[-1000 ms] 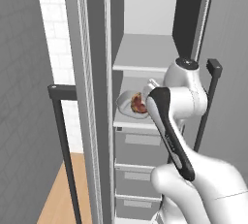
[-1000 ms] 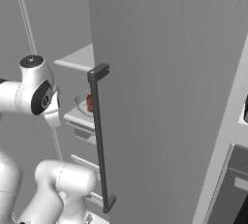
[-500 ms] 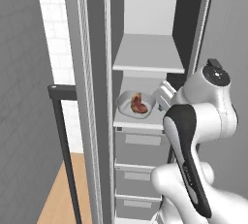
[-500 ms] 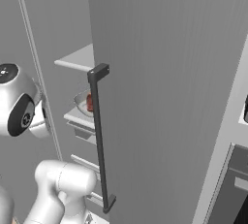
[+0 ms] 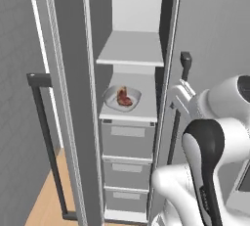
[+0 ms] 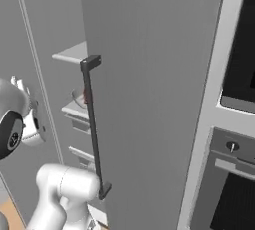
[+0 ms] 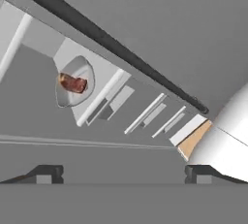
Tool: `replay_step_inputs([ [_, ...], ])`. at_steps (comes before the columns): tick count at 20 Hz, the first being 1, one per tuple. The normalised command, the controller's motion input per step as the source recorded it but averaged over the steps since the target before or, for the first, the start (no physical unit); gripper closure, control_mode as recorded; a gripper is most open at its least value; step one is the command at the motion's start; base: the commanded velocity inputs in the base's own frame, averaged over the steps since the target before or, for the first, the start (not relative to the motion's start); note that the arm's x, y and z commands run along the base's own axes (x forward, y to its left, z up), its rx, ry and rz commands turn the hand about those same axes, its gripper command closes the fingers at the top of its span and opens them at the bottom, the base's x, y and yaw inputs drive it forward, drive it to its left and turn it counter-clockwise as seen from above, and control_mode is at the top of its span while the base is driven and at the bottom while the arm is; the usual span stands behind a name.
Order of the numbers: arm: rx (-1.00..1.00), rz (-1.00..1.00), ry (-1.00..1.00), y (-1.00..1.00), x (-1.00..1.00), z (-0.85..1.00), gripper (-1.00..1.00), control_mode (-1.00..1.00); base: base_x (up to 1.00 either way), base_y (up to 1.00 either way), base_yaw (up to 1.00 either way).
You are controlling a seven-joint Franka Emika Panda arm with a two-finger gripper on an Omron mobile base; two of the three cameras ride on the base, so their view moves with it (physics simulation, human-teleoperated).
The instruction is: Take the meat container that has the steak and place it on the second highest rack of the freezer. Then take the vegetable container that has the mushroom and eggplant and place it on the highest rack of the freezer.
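The light grey meat container [image 5: 122, 99] holding the steak [image 5: 124, 97] sits on the second highest rack [image 5: 146, 113] of the open freezer [image 5: 68, 73]. Above it, the highest rack [image 5: 131, 53] is bare. In the hand view the meat container [image 7: 72, 82] and steak [image 7: 72, 83] lie far off at the upper left. My gripper [image 7: 123, 174] is open, its fingertips [image 7: 48, 173] wide apart with nothing between them, drawn back outside the freezer beside the right door. The vegetable container, mushroom and eggplant are out of view.
Grey drawers [image 5: 128, 142] stack under the racks. The left door's dark bar handle [image 5: 49, 142] stands at the left, and the right door's handle [image 6: 92, 124] hangs close to my arm. A black-fronted oven [image 6: 234, 139] is on the right.
My arm has pulled out of the freezer and swung right, away from the meat container, which stays on its rack. Both base views have shifted. The gripper stays open.
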Motion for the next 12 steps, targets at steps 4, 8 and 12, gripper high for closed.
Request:
replay_step_inputs([
  [4,0.00,0.00,0.00,0.00,0.00,0.00,-1.00,1.00,-0.88,-1.00,-0.02],
  [8,0.00,0.00,0.00,0.00,0.00,0.00,-1.00,1.00,-0.53,-1.00,-0.02],
  [12,0.00,0.00,0.00,0.00,0.00,0.00,-1.00,1.00,-0.36,-1.00,-0.02],
])
